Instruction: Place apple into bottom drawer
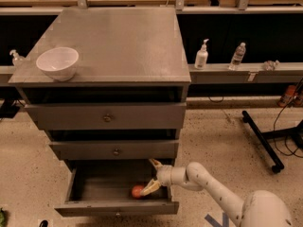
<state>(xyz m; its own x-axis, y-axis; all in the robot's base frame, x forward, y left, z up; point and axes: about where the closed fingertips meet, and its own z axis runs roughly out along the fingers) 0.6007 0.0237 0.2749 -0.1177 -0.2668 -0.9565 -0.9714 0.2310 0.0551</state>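
The apple [137,191], small and red, lies on the floor of the open bottom drawer [94,186], near its front right. My gripper [153,175] reaches into the drawer from the right. Its fingers [151,187] are spread, one high by the drawer above and one low just right of the apple. The apple lies outside the grip, touching or nearly touching the lower finger. The drawer is pulled out toward the camera.
A white bowl [57,63] stands on the cabinet top [123,41] at the left. Two upper drawers with brass knobs [108,118] are shut. Bottles [201,55] stand on a shelf behind. A black stand base [265,141] lies on the floor at right.
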